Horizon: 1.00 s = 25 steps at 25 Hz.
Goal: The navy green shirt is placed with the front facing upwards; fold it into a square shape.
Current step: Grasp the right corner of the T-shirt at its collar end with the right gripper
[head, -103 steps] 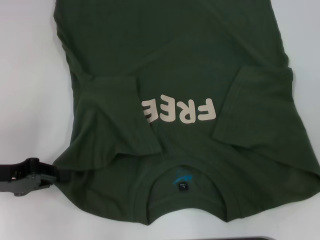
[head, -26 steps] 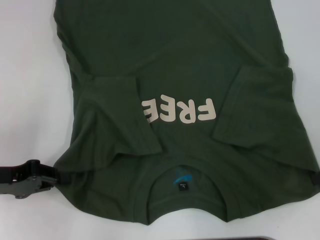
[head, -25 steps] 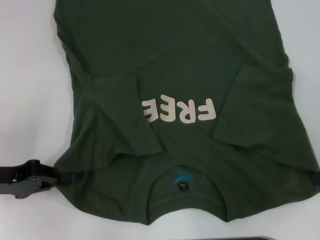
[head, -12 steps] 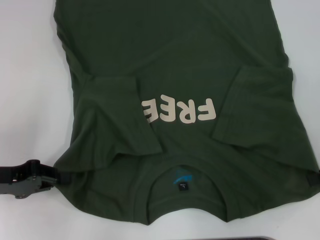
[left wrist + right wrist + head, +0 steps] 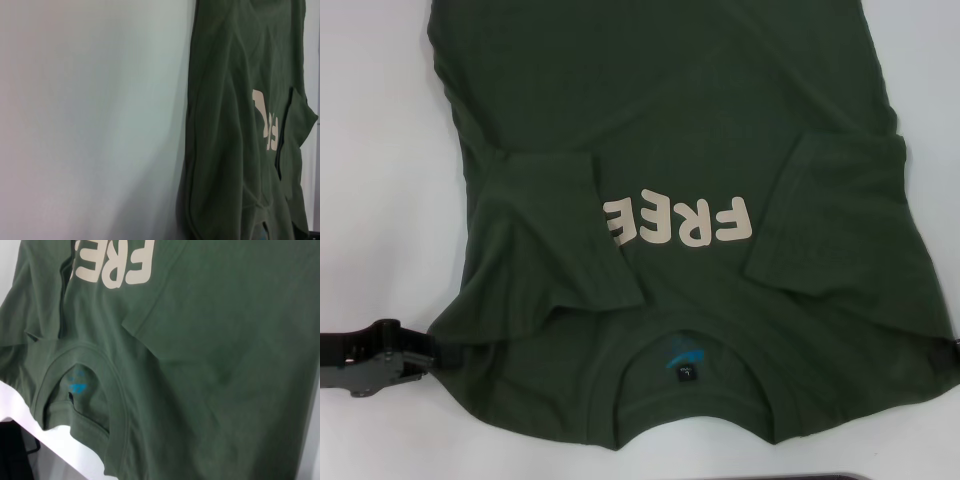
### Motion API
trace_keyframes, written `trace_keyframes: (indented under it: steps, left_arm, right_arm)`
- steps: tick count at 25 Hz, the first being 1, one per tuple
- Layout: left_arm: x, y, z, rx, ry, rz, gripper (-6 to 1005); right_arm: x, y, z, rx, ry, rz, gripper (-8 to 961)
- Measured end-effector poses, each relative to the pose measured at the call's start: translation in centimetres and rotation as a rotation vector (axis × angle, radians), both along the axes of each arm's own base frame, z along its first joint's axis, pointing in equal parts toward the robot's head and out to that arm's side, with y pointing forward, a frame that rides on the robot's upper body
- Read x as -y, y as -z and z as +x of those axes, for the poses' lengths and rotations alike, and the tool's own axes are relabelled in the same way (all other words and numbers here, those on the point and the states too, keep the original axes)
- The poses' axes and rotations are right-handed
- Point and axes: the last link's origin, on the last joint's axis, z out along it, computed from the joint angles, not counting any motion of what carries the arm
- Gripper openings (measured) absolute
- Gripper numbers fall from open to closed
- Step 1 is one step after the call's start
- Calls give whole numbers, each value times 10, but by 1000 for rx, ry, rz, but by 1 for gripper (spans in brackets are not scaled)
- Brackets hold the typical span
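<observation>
Little has shifted on the shirt since four seconds ago: only a dark sliver of the right gripper [image 5: 950, 352] has come into the head view, at the garment's right shoulder edge, where none showed before, and the left gripper [image 5: 425, 352] sits a shade closer to the cloth.

The navy green shirt [image 5: 670, 130] lies front-up on the white table [image 5: 380, 200], its long axis running away from the robot: collar [image 5: 688, 365] nearest the robot, hem out of view beyond the far edge. Read from the head camera, the cream "FREE" lettering [image 5: 678, 220] appears upside down, just beyond the collar. Both short sleeves are folded inward over the chest. The left sleeve [image 5: 555, 235] covers the end of the lettering; the right sleeve [image 5: 830, 215] lies just beside its other end. A blue mark [image 5: 682, 352] and a small label sit inside the collar.

At the shirt's left shoulder, level with the collar, the black left gripper reaches in from the table and meets the fabric edge; whether its fingers pinch the cloth cannot be told. Of the right gripper so little shows that its fingers cannot be judged either. The right wrist view looks down on the collar and lettering from close above; the left wrist view shows the shirt's side edge against bare table.
</observation>
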Motion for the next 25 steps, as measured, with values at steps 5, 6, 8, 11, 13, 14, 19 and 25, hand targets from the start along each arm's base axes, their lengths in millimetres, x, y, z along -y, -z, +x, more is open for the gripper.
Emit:
trace_keyframes:
  steps: [5, 6, 8, 11, 13, 14, 19, 25]
  left_arm:
    - [0, 0, 0, 0, 1, 0, 30]
    - [0, 0, 0, 0, 1, 0, 30]
    - [0, 0, 0, 0, 1, 0, 30]
    - [0, 0, 0, 0, 1, 0, 30]
    - [0, 0, 0, 0, 1, 0, 30]
    - [0, 0, 0, 0, 1, 0, 30]
    - [0, 0, 0, 0, 1, 0, 30]
    - [0, 0, 0, 0, 1, 0, 30]
  right_arm:
    - [-3, 2, -3, -17, -4, 2, 881]
    - [-3, 2, -3, -17, -4, 2, 881]
    - [-4, 4, -5, -25, -8, -3, 881]
    - [-5, 5, -7, -31, -15, -6, 881]
    - [-6, 7, -8, -33, -18, -9, 881]
    - [-6, 7, -8, -33, -18, -10, 881]
    - [-4, 1, -4, -11, -4, -7, 880]
    - [0, -15, 4, 7, 22, 10, 880]
